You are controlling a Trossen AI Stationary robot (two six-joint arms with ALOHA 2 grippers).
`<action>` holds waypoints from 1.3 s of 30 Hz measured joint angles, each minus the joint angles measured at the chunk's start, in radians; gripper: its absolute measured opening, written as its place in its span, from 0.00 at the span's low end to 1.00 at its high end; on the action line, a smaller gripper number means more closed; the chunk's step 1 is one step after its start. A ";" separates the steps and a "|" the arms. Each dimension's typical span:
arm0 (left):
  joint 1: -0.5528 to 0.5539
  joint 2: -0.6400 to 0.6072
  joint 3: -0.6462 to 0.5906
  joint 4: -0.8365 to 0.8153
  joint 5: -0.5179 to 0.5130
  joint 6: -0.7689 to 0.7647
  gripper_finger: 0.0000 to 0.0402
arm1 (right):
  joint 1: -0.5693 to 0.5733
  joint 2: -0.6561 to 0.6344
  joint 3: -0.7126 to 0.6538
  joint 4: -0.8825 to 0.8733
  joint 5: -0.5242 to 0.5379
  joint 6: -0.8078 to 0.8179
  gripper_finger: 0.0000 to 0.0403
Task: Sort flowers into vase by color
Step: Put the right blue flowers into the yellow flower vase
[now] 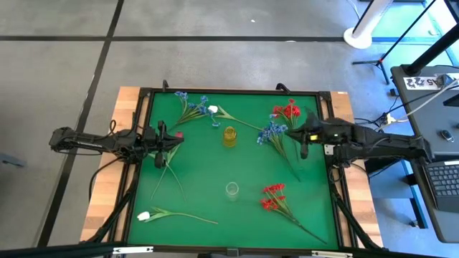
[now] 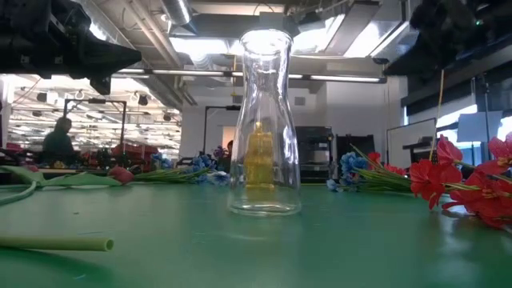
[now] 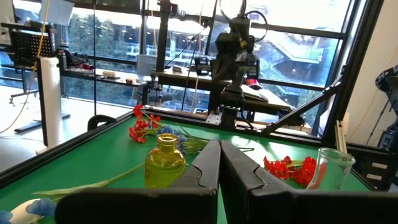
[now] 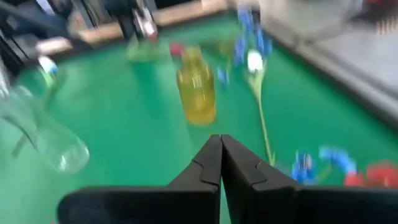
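Observation:
Flower sprays lie flat on the green mat (image 1: 193, 179). A blue spray (image 1: 192, 105) with a white bud (image 1: 213, 110) is near the far edge. A red spray (image 1: 287, 111) and a blue spray (image 1: 272, 132) lie far right, and another red spray (image 1: 273, 197) lies near right. A white bud (image 1: 143, 215) on its stem lies near left, and a dark pink bud (image 1: 179, 134) sits left of centre. My left gripper (image 1: 172, 138) (image 3: 219, 144) hovers shut beside the pink bud. My right gripper (image 1: 292, 133) (image 4: 221, 138) hovers shut over the blue spray.
A yellow vase (image 1: 229, 136) (image 3: 165, 158) stands upright at the mat's centre. A clear glass vase (image 1: 232, 190) (image 2: 264, 120) stands upright nearer the near edge. A raised black frame (image 1: 143, 129) borders the mat. A person (image 2: 60, 144) shows far off in the room.

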 joint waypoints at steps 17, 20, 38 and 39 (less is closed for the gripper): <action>0.000 0.000 0.000 -0.001 0.000 0.000 0.00 | 0.000 0.385 0.018 -0.152 -0.074 0.201 0.27; 0.000 0.000 0.000 -0.003 0.000 0.000 0.00 | 0.000 0.459 0.018 -0.155 0.011 0.248 0.36; 0.000 0.000 0.000 -0.007 0.000 0.000 0.00 | 0.000 0.740 0.018 -0.009 -0.052 0.344 0.49; 0.000 0.000 0.000 -0.008 0.000 0.000 0.00 | 0.000 0.740 0.018 -0.009 -0.052 0.344 0.49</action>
